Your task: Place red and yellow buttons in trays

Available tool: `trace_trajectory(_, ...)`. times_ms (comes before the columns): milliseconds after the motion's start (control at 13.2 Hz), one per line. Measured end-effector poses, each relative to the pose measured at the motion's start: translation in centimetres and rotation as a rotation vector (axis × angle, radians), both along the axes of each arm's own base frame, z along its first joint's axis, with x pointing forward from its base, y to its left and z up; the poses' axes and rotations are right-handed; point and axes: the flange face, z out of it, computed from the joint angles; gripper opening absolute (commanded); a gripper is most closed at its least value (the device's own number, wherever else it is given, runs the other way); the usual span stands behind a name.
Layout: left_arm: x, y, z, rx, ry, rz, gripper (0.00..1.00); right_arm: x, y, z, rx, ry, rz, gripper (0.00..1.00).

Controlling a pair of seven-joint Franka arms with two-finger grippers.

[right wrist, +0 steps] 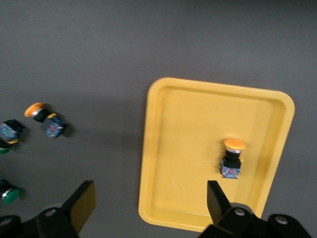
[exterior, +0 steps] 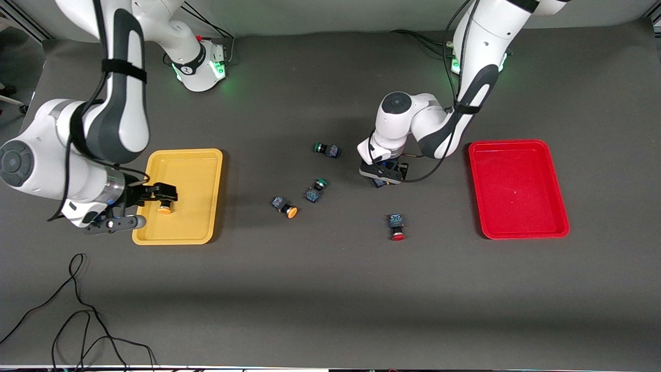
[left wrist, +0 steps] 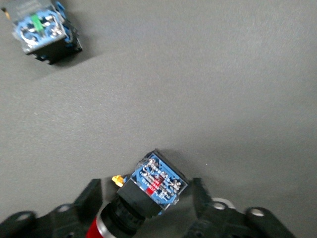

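I count six task buttons. One yellow-capped button [exterior: 164, 208] lies in the yellow tray [exterior: 199, 160], on the tray floor toward the right arm's end, cap pointing toward the front camera. In the right wrist view it lies on its side, free of everything [right wrist: 232, 159].

The second yellow-capped button [exterior: 285, 206] lies on the bare table [exterior: 330, 289], between the two trays and closer to the yellow one. One red-capped button [exterior: 396, 227] lies on the table too, nearer the front camera than the left gripper, between the middle of the table and the red tray [exterior: 516, 150]. The red tray holds nothing that I can see.

The other red-capped button [left wrist: 148, 198] sits on the table under the left gripper [exterior: 381, 175]. In the left wrist view I see its blue-labelled body and red cap lying between the two fingers [left wrist: 91, 198], with a gap on each side. Fingers spread, flanking the button, not touching it as far as I can judge.

The right gripper [exterior: 157, 194] hangs over the yellow tray, well above the button lying there. Its fingers [right wrist: 81, 203] are spread wide, holding nothing.

Two green-capped buttons rest on the table near the middle: one [exterior: 326, 149] farther from the front camera, one [exterior: 316, 189] beside the loose yellow-capped button. A black cable [exterior: 77, 310] lies looped on the table at the right arm's end, close to the front camera.
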Motion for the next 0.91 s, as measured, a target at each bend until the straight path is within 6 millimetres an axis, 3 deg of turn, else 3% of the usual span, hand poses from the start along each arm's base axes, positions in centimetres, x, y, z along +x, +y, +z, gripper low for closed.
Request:
trace_trajectory(227, 1.0, 0.1, 0.7, -0.019, -0.017, 0.012, 0.00, -0.2, 5.1, 1.1, -0.008, -0.020, 0.029, 1.00)
trace_trajectory(378, 3.0, 1.4, 1.8, -0.023, -0.041, 0.051, 0.00, -1.2, 10.9, 1.3, -0.017, -0.039, 0.071, 1.00)
trace_trajectory(529, 5.5, 3.9, 3.3, -0.004, -0.064, 0.105, 0.00, -2.8, 17.3, 0.5, -0.016, -0.062, 0.159, 1.00)
trace_trajectory(681, 7.9, 7.3, 5.0, 0.046, -0.082, 0.141, 0.00, -4.1, 22.3, -1.4, -0.007, -0.084, 0.237, 1.00)
trace_trajectory(908, 10.3, 12.0, 8.3, 0.138, -0.070, 0.199, 0.00, -5.0, 26.0, -3.9, -0.006, -0.121, 0.345, 1.00)
